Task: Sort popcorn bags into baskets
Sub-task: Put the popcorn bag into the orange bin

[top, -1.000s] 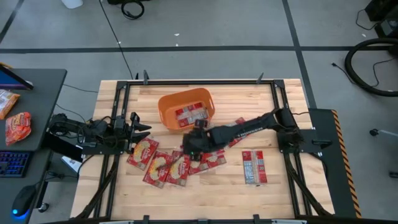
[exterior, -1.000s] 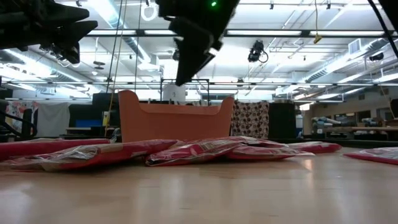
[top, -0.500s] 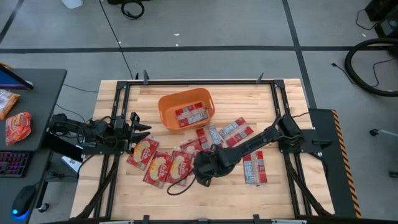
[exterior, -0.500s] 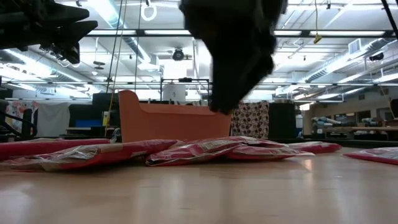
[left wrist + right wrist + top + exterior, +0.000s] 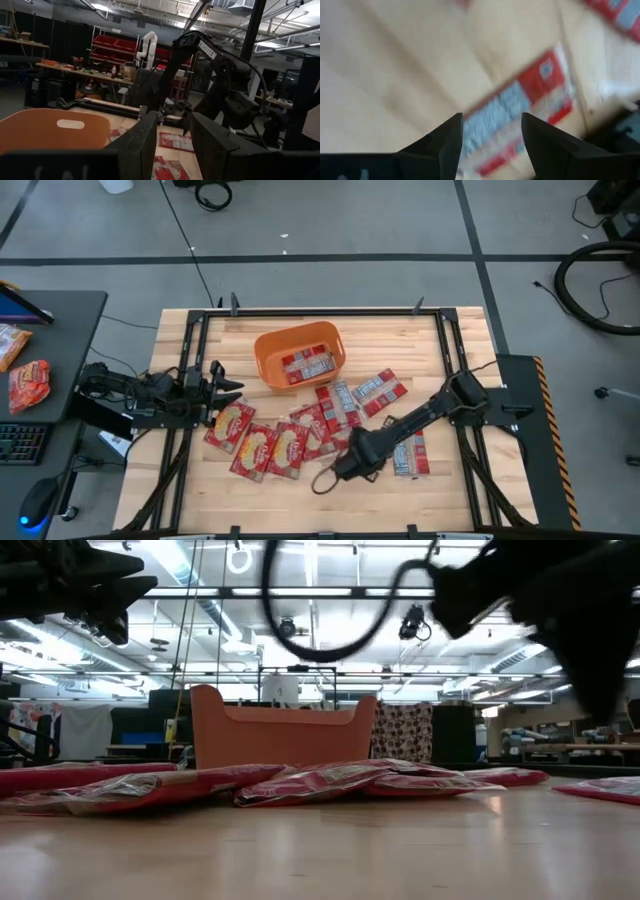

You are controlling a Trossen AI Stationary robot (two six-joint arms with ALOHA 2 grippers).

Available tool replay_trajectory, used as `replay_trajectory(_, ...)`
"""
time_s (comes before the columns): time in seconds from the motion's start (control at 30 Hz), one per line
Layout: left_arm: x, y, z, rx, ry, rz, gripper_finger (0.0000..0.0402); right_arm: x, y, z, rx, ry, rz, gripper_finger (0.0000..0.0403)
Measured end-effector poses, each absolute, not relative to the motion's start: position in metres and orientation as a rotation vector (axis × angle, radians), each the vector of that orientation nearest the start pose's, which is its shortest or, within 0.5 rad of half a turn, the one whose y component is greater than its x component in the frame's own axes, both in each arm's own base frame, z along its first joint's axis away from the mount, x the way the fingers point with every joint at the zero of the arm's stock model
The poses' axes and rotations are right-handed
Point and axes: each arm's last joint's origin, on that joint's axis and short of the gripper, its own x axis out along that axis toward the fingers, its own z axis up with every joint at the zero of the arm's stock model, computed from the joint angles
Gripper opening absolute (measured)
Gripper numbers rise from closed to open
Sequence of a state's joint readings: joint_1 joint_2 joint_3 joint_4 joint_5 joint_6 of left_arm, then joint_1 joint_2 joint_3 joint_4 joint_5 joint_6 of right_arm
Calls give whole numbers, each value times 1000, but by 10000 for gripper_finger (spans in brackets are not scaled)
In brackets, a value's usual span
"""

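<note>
Swinging rightward, the right end effector (image 5: 352, 465) now hovers open-fingered beside a popcorn bag (image 5: 411, 452).

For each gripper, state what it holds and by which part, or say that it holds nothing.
Neither holds anything. The right gripper is open above a popcorn bag on the table, nothing between its fingers. The left gripper waits open at the table's left edge.

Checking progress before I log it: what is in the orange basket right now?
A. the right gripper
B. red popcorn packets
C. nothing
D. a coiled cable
B: the high view shows red popcorn packets lying inside the orange basket, while the right gripper is over the table's near side, open and empty.
</note>
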State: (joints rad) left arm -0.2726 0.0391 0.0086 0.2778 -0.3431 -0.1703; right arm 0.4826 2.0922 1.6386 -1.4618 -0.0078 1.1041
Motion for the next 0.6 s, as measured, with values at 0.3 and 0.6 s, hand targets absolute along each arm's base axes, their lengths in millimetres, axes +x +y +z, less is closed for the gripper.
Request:
replay_trajectory(0.3,94,-16,188,-243,-227,51,123,276,237,189,-5,1733,-506,206)
replay_trajectory(0.6,94,-16,188,-244,-228,51,123,223,286,178,-53,1613,-503,206)
